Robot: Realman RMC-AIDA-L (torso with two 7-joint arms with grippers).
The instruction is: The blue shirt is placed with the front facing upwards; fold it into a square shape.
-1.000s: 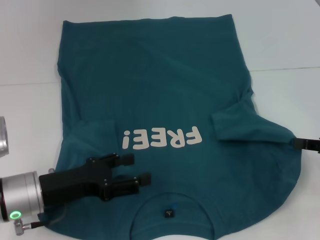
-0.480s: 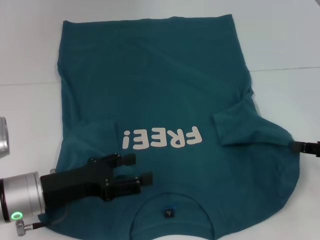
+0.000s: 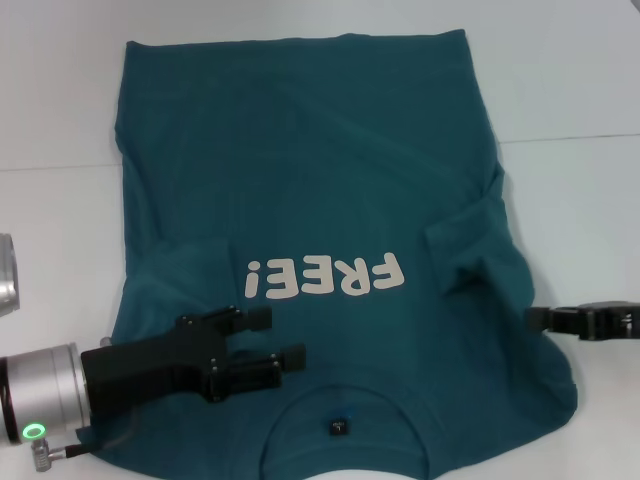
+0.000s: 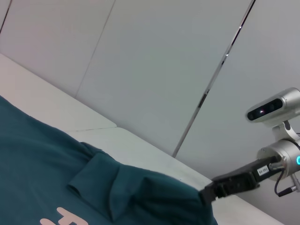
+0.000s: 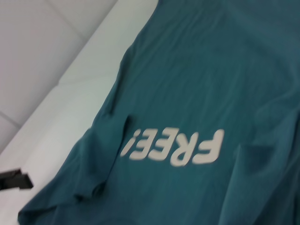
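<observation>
Teal blue shirt [image 3: 320,190] flat, left wrist view shows right gripper [image 4: 208,191] pinching sleeve

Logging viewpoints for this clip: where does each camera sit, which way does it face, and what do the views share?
Head view: on the head, looking down on the blue shirt on the white table; left gripper over the shirt's chest near the collar, right gripper at the shirt's right edge.
Left wrist view: low, facing across the shirt to the wall; only the right gripper shows, at the raised cloth.
Right wrist view: above, looking across the shirt; no own gripper shows.
Shared: the FREE! print.
</observation>
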